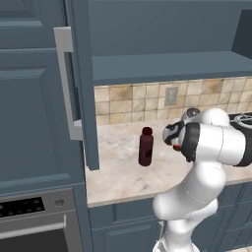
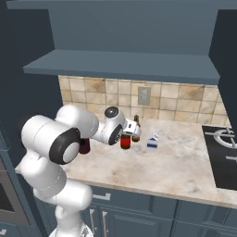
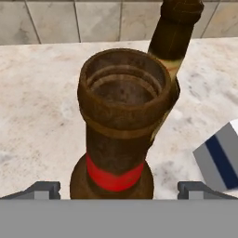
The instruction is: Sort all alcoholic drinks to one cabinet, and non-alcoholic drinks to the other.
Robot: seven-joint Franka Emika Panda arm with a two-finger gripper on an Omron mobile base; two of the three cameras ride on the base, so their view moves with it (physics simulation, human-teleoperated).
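Lining up on the red-label beer (image 3: 122, 121): it stands upright on the tabletop (image 2: 180, 162), and in the hand view its open mouth sits right between my fingertips (image 3: 42, 189), jaws spread wide on either side with nothing held. My gripper (image 2: 126, 137) is hovering over that bottle in the right base view, mid-tabletop, near the tile backsplash (image 2: 111, 92). The tan-label beer (image 3: 174, 32) stands just behind it, close enough that the two necks overlap in the hand view; can't tell if the bodies touch. A small white carton with a blue stripe (image 2: 152, 142) sits just to the side of both. The maroon bottle (image 1: 145, 146) stands apart on the tabletop, nearer the open cabinet door (image 1: 81, 78). Nothing looks sorted yet, all four drinks are out on the tabletop, so I judge this as the reach for the first alcoholic drink. Next: drop until the fingers straddle the neck or shoulder, stay centred, then close. Risk I see is the far finger clipping the tan-label beer and tipping it, or nudging the carton. Afterwards lift straight up before swinging toward a cabinet.
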